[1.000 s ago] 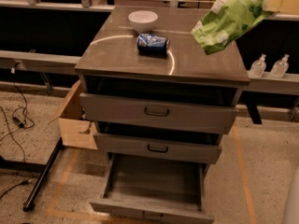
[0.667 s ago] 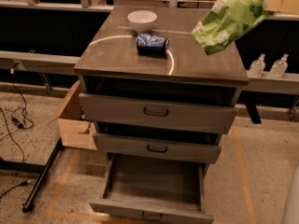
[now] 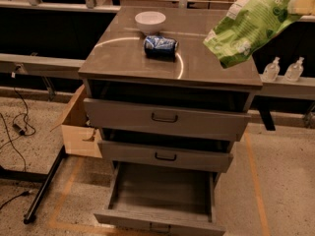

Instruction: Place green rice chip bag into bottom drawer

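Observation:
The green rice chip bag (image 3: 248,26) is a crinkled bright-green foil bag with white patches. It hangs in the air above the right side of the cabinet top. My gripper (image 3: 301,5) is at the top right edge of the view and holds the bag by its upper right end. The bottom drawer (image 3: 160,193) is the lowest and deepest of three grey wood-grain drawers. It is pulled open and its inside looks empty. The bag is well above and to the right of it.
On the cabinet top (image 3: 123,58) lie a crushed blue can (image 3: 160,46) and a white bowl (image 3: 150,21). The two upper drawers (image 3: 165,118) stand slightly ajar. A cardboard box (image 3: 78,127) sits at the cabinet's left. Two clear bottles (image 3: 283,70) stand at the right. Cables (image 3: 15,127) lie on the floor.
The bag and gripper have moved a little to the right and towards the camera above the cabinet's right side. Nothing else has moved.

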`<state>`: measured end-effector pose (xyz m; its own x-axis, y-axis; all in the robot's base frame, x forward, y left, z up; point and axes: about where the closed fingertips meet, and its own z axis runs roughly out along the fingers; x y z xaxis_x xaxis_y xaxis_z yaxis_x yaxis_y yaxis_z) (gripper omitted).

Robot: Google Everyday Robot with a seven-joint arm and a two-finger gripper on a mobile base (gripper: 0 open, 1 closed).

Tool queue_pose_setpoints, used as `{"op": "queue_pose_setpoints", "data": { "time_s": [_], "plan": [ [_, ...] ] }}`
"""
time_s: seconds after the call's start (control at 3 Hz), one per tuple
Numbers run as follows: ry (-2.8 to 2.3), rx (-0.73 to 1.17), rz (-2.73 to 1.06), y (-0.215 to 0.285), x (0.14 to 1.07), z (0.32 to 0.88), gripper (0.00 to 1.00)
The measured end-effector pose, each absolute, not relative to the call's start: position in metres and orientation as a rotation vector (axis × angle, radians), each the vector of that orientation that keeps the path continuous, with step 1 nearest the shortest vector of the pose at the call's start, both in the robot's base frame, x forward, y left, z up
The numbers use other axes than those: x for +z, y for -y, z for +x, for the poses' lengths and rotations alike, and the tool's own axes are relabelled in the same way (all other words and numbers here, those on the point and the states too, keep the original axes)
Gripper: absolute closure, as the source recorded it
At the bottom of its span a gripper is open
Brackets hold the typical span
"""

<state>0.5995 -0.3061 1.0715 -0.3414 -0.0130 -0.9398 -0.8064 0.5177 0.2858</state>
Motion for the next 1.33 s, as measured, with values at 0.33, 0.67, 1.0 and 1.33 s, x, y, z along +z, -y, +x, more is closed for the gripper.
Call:
{"op": "queue_pose_setpoints", "data": {
  "time_s": [0.33, 0.67, 1.0, 1.33],
  "plan": [
    [-1.668, 0.943, -0.681, 0.301, 1.12, 0.541, 1.0],
    [-1.596, 0.857, -0.708, 0.286, 1.16, 0.474, 1.0],
    [-1.543, 0.834, -0.79, 0.254, 1.155, 0.417, 1.0],
    [-1.575, 0.892, -0.836, 0.218, 1.104, 0.402, 1.0]
  ]
}}
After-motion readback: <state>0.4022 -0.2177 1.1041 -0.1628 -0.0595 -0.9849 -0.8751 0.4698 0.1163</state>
